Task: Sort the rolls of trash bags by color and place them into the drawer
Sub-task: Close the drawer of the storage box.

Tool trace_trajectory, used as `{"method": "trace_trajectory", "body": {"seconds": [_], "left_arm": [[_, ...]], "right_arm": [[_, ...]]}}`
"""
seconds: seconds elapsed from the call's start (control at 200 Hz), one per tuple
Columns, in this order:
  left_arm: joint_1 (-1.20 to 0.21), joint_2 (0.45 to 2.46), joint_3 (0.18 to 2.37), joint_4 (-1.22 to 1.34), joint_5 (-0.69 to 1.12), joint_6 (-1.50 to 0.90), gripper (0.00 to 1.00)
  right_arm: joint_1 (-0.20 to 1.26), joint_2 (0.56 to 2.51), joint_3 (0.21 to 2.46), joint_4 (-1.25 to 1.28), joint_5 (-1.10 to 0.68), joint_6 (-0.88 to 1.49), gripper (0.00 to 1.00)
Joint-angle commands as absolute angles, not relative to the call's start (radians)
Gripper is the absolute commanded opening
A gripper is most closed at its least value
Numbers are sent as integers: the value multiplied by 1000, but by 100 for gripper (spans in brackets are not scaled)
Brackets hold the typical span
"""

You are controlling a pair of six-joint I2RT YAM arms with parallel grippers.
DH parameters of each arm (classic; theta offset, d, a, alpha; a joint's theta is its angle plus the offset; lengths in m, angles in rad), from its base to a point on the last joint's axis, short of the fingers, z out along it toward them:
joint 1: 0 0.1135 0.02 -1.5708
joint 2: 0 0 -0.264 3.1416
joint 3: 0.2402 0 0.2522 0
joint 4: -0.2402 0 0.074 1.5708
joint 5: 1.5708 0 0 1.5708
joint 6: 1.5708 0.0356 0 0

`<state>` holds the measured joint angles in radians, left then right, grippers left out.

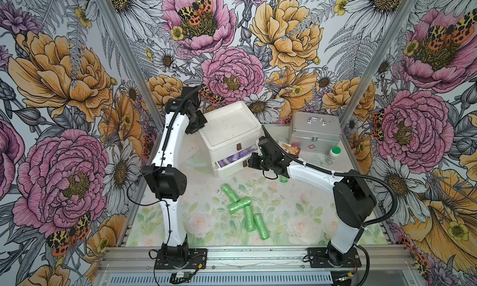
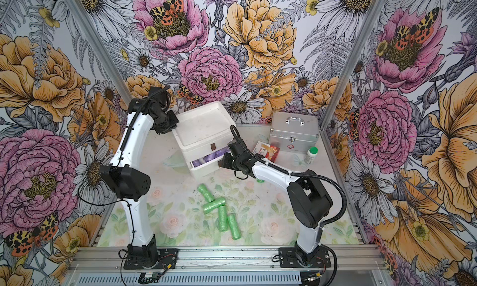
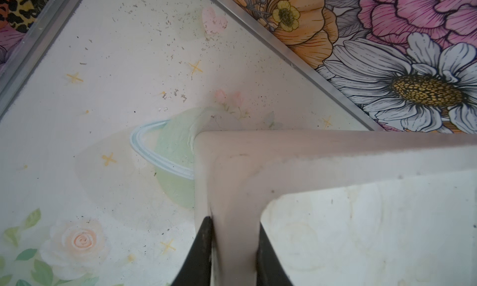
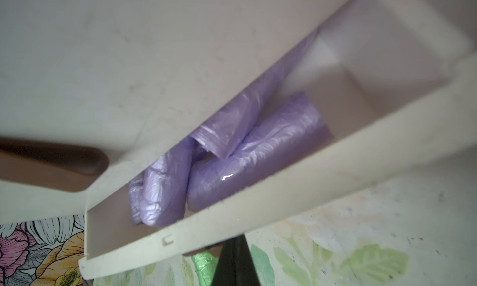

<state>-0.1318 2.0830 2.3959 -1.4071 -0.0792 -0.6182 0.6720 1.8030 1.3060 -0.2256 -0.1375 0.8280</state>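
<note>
Left fingers (image 3: 204,246): clenched on the white cabinet rim (image 3: 232,189)
Right fingers (image 4: 232,261): clenched — at the open drawer (image 4: 284,184) front
In it: lilac rolls (image 4: 258,153)
Worktop (image 1: 296,215): green rolls (image 1: 238,204) — loose

Floral wallpaper walls (image 1: 64,91), alu front rail (image 1: 258,256), pastel rose-print tabletop (image 1: 296,220).

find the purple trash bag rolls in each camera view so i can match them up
both top views: purple rolls near centre, inside the pulled-out lower drawer.
left wrist: not in it.
right wrist: purple rolls fill the centre, lying in that lower drawer.
shared landmark: the white drawer unit, seen in all four.
</note>
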Motion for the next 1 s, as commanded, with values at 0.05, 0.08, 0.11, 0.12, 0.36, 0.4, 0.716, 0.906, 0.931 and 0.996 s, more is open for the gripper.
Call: {"method": "trace_trajectory", "body": {"seconds": [0.05,0.08,0.11,0.12,0.36,0.4,0.716,0.906,0.931,0.996], "left_arm": [[-225,2100,2331,-1471,-13,-683,0],[-232,2094,2327,-1471,-38,-689,0],[-238,2088,2323,-1470,-60,-699,0],[-240,2087,2321,-1470,-69,-703,0],[-287,2037,2269,-1470,-265,-764,0],[-292,2030,2256,-1470,-276,-775,0],[-294,1986,2152,-1469,-364,-857,0],[-294,2014,2170,-1469,-347,-870,0],[-293,2019,2171,-1469,-341,-872,0],[-296,2029,2174,-1470,-339,-880,0]], "right_arm": [[681,1850,1367,-146,-146,813,0],[681,1856,1375,-139,-146,812,0],[681,1863,1381,-130,-147,810,0],[681,1866,1383,-127,-147,810,0],[672,1929,1419,-5,-197,813,0],[669,1936,1423,6,-205,815,0],[624,1818,1294,25,-259,802,37],[584,1715,1089,122,-302,821,55],[582,1711,1067,141,-306,826,56],[577,1713,1023,181,-323,841,57]]}}
